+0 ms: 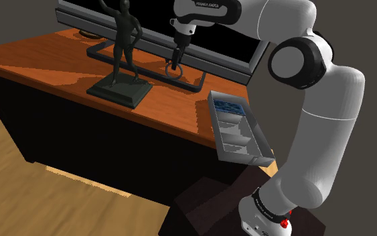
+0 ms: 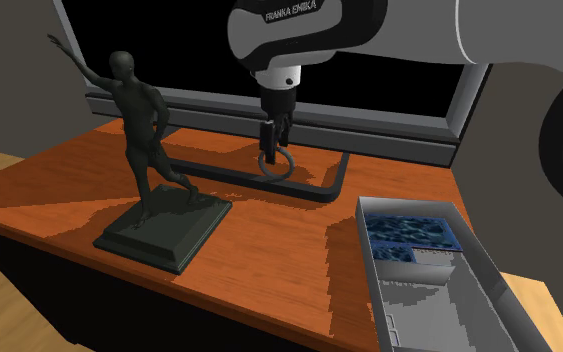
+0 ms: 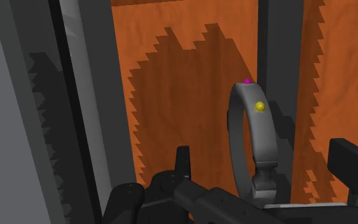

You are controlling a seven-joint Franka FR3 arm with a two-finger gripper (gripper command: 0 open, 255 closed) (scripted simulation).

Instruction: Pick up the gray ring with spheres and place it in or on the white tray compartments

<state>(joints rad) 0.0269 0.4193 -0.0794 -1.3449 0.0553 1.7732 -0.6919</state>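
Observation:
The gray ring [image 2: 277, 164] stands upright on the orange-brown table [image 2: 259, 230], inside the monitor's foot frame. A magenta and a yellow sphere sit on the ring's [image 3: 255, 130] far rim. My gripper [image 2: 273, 143] hangs straight above it, open. One finger [image 3: 182, 162] and the other [image 3: 355, 168] straddle the ring's upper part without touching it. The gripper [image 1: 176, 60] is over the ring [image 1: 174, 70] at the table's back. The pale compartment tray [image 1: 215, 124] lies toward the stand from the ring, partly over the table edge; in the tray [image 2: 371, 285], one end compartment holds a blue-patterned patch.
A dark human figurine [image 2: 145, 140] on a square plinth stands to the second exterior view's left of the ring. A monitor [image 2: 369, 80] rises just behind the ring, its foot frame [image 2: 334, 182] around it. The table's front edge drops to a wooden floor [image 1: 39, 201].

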